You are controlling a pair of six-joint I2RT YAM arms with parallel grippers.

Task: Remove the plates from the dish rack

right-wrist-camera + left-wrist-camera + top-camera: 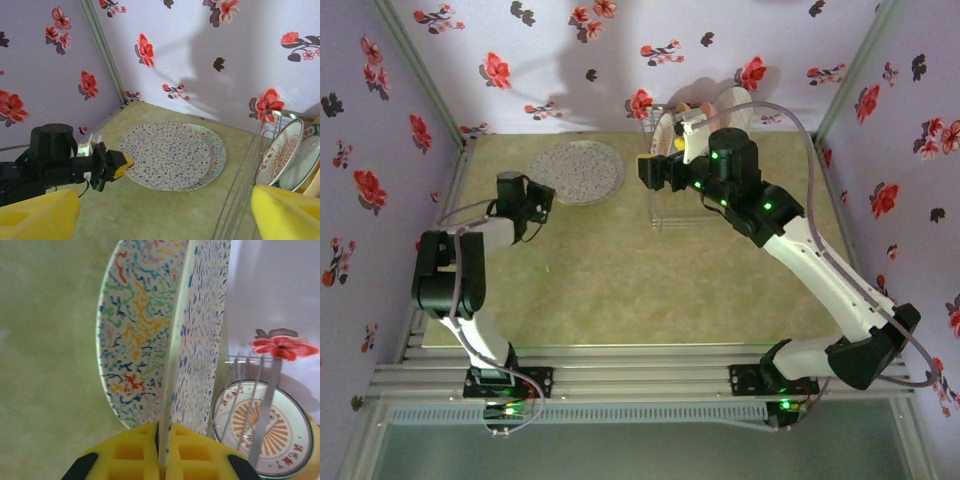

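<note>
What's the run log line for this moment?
left fingers shut on speckled plate rim, held above squiggle-patterned plate | right fingers open by dish rack | rack holds sunburst plate

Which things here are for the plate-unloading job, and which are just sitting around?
For the job: dish rack; sun-pattern plate and green-rimmed plate standing in it; speckled plate held above squiggly plate; left tool, gripping the speckled plate's rim; right tool, open.

Just there: flowered walls; green table.
</note>
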